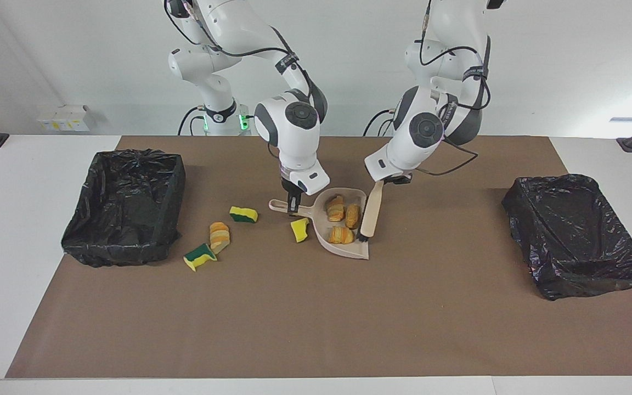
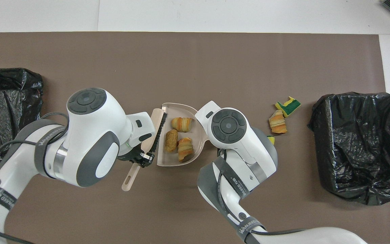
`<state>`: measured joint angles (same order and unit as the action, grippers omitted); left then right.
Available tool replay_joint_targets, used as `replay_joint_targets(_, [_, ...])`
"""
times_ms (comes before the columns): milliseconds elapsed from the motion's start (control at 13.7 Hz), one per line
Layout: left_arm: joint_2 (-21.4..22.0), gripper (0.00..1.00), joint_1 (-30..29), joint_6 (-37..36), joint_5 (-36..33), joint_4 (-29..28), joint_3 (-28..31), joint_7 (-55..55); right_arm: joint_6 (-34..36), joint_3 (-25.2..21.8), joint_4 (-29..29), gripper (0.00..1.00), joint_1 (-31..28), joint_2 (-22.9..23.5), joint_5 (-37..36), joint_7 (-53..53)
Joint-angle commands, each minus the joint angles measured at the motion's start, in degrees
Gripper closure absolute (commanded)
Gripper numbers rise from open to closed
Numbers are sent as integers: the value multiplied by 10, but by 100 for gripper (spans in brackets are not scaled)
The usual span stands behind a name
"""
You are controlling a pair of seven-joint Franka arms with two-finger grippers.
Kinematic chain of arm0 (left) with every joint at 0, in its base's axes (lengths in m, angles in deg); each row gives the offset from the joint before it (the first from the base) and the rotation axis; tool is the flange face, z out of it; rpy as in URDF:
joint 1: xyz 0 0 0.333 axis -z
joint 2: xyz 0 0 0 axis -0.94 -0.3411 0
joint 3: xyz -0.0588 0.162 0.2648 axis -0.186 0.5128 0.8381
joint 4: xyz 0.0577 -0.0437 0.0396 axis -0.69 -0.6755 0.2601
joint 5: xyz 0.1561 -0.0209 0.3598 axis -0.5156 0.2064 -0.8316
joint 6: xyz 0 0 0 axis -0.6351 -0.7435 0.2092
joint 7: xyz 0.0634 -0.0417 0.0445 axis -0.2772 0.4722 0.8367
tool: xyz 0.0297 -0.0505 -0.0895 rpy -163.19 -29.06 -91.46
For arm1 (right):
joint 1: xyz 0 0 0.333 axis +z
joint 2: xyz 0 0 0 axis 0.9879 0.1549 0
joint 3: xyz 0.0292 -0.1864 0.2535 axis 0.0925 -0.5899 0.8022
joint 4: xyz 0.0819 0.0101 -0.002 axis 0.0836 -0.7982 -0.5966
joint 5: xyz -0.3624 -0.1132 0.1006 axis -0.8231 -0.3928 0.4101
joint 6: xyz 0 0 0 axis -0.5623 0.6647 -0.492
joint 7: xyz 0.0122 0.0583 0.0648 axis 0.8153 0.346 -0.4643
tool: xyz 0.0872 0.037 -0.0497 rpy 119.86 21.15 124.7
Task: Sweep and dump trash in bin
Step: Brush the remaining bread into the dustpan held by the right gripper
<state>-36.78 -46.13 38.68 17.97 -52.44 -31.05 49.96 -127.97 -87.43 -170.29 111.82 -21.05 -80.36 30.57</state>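
Three bread scraps [image 1: 343, 219] in dustpan [image 1: 343, 249], between left hand [image 1: 387, 180] gripping brush [image 1: 371, 211] and right hand [image 1: 293, 206] clamping dustpan handle.

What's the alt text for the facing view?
The left pincer holds a brush at the open edge of a dustpan with three bread pieces in it, while the right pincer grips the dustpan's handle. Four scraps lie on the mat.
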Motion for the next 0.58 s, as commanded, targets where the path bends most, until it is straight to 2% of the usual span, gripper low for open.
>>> replay_joint_targets(0, [51, 100, -26, -44, -3, 11, 4, 4, 15, 2, -1, 100, -11, -15, 7, 5])
replay_joint_targets(146, [53, 100, -35, -64, -54, 41, 5, 3, 27, -2, 2, 100, -18, -32, 7, 2])
replay_joint_targets(511, [53, 100, -66, -92, -103, 96, 16, -4, 107, -3, 35, 100, -79, -74, 8, -30])
